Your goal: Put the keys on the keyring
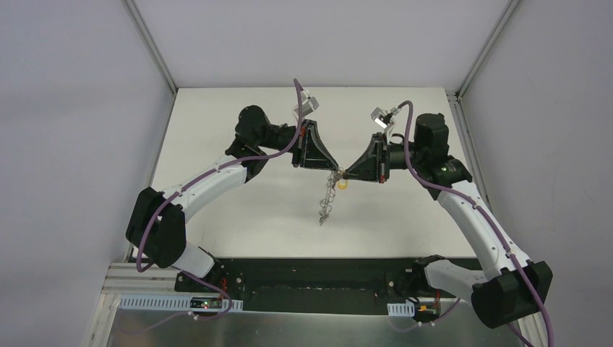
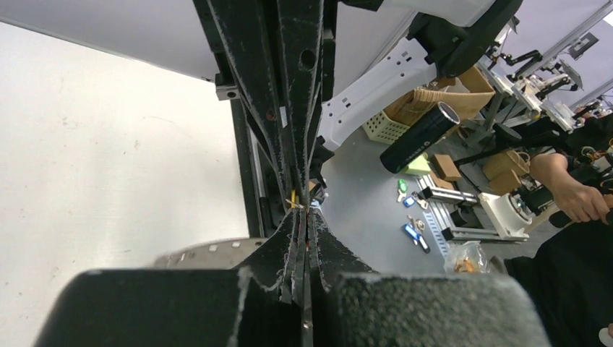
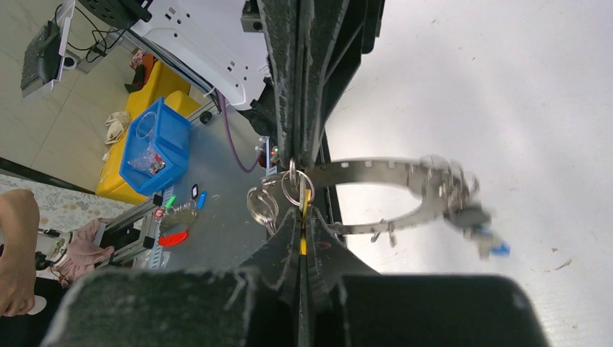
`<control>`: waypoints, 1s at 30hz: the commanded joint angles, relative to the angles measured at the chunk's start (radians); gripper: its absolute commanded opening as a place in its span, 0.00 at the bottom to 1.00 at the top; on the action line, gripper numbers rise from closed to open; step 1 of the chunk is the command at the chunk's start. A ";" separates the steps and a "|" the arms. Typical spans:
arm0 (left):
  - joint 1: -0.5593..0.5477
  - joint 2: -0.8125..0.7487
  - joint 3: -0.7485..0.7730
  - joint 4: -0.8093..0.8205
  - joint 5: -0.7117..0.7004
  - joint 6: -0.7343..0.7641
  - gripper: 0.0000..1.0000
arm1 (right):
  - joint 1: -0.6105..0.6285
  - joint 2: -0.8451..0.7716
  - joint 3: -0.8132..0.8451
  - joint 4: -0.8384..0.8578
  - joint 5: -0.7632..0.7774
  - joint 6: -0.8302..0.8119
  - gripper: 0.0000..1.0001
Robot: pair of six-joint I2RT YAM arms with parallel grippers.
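Right hand (image 3: 301, 215) pressed together on the yellow-headed small metal key (image 3: 306, 198), tip to tip with the left hand (image 3: 298, 155), which comes in from the opposite side, shut on the rim of the large flat grey metal keyring (image 3: 376, 168). Seen from above, the keyring hangs down from the point where both hands meet, over the middle of the white tabletop (image 1: 238, 210); whether its lower end touches the surface cannot be told. Small wire loops (image 3: 296, 186) sit right at the pinch point, and a blue-headed key (image 3: 497, 249), blurred, dangles at the ring's far side.

The step in hand appears to be threading the yellow key onto one of those loops. Done well, it calls for the left hand to hold the ring dead steady while the right makes only fine, slow moves, lining the key's eye with the loop's opening. The ring's hanging weight could swing and pull the loop off line, and a tiny key gripped by its head may twist or slip.
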 commanded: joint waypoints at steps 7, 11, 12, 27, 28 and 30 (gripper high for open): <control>0.006 -0.004 0.041 -0.070 0.022 0.112 0.00 | -0.004 0.001 0.065 -0.046 0.004 -0.042 0.00; 0.009 -0.007 0.057 -0.091 0.026 0.121 0.00 | -0.004 0.001 0.086 -0.166 0.065 -0.156 0.00; 0.009 -0.007 0.064 -0.098 0.028 0.122 0.00 | -0.003 0.000 0.093 -0.192 0.079 -0.178 0.00; 0.017 -0.058 0.111 -0.424 0.018 0.363 0.00 | -0.004 -0.036 0.124 -0.354 0.200 -0.326 0.00; 0.017 -0.061 0.118 -0.457 0.017 0.387 0.00 | -0.004 -0.035 0.125 -0.357 0.203 -0.328 0.00; 0.017 -0.065 0.135 -0.540 0.008 0.449 0.00 | -0.003 -0.035 0.137 -0.367 0.205 -0.336 0.00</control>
